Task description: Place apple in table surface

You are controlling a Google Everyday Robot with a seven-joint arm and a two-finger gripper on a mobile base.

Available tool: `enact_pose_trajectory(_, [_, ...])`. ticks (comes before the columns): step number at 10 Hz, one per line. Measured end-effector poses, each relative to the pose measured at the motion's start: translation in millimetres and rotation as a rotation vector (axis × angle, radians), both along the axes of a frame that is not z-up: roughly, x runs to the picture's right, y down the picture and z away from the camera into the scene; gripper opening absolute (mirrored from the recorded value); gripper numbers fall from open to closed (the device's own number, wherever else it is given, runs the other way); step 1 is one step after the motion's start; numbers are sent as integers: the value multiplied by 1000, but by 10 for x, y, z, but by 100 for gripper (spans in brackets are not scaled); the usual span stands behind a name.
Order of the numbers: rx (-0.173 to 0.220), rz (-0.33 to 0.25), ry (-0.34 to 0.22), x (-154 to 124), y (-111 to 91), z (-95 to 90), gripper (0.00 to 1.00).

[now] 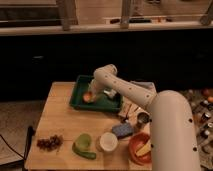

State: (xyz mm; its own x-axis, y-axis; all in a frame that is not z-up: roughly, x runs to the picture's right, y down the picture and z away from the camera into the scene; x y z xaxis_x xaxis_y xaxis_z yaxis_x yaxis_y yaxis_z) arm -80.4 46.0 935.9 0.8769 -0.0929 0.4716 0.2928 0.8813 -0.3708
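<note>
Gripper [94, 93] at the end of the white robot arm is down in the dark green rectangular tray [79, 105], which sits at the 12 o'clock edge of the light tan wooden table surface [56, 119]. It's right up against the small round orange-red apple [87, 97], coming at it from the apple's 3 o'clock side. The wrist covers the business end, so whether it's spread, closed or actually pinching the apple can't be told from this angle.

Progress-wise, this looks like early days. The apple is inside the tray, toward its 8 o'clock corner, and looks to be resting on the tray floor, not lifted. So nothing is placed yet. What's left, as a guess: get a firm hold, lift it over the tray rim, carry it out and set it on bare wood.

Plenty of open plank lies at 9 o'clock of the tray and down toward 7 o'clock. The dark purple grape bunch [49, 143], white cup [108, 141] and orange bowl [139, 149] crowd the 6 o'clock edge.
</note>
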Motion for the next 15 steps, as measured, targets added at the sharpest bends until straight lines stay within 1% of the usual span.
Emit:
enact_pose_trajectory(2, [4, -13, -5, -27, -19, -43, 0])
enact_pose_trajectory(4, [17, -26, -11, -38, -63, -122, 0])
enact_pose_trajectory(9, [63, -50, -41, -113, -243, -364, 0])
enact_pose_trajectory(12, [79, -75, -77, -181, -349, -554, 0])
enact_pose_trajectory(13, [86, -90, -98, -224, -398, -656, 0])
enact_pose_trajectory(15, [96, -113, -132, -291, -444, -797, 0])
